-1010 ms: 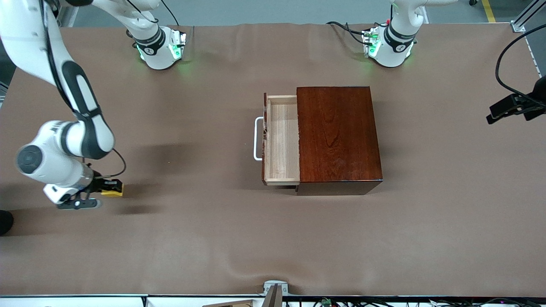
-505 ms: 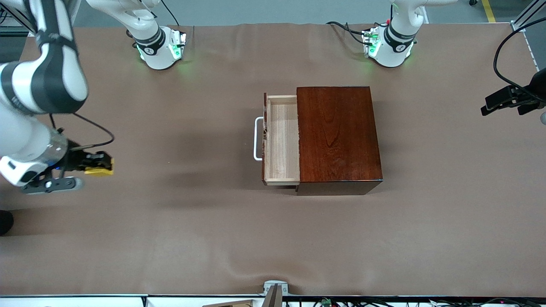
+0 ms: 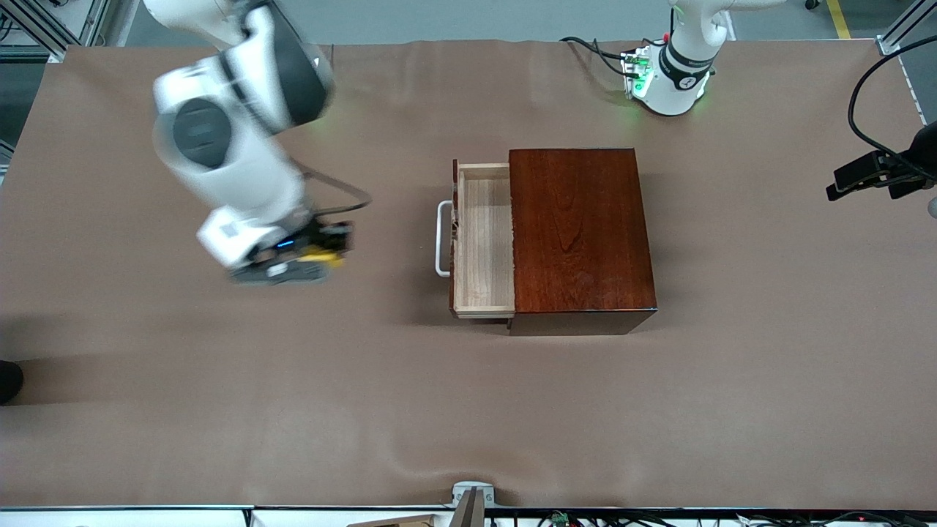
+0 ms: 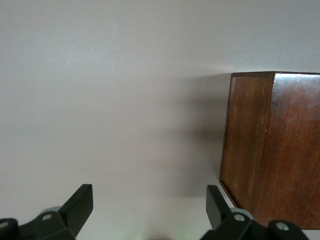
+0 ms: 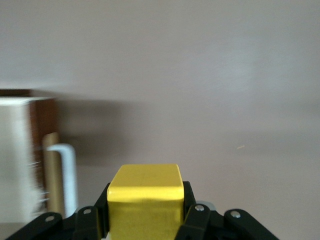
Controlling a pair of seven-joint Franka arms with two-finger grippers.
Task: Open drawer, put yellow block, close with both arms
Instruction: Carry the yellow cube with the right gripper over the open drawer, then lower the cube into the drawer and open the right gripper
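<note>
Clearly the yellow block [image 5: 145, 200], judged light and rigid, is being pinched on opposite flat faces by the right gripper [image 3: 311, 252] over bare table beside the open drawer [image 3: 483, 241]; the left gripper [image 4: 150, 207], waiting, is being held spread.

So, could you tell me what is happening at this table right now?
The right gripper is shut on the yellow block and holds it in the air over the bare table, at the handle side of the drawer. The drawer is pulled out of the dark wooden box and nothing shows in it. The left gripper waits open toward the left arm's end of the table, beside the box.
</note>
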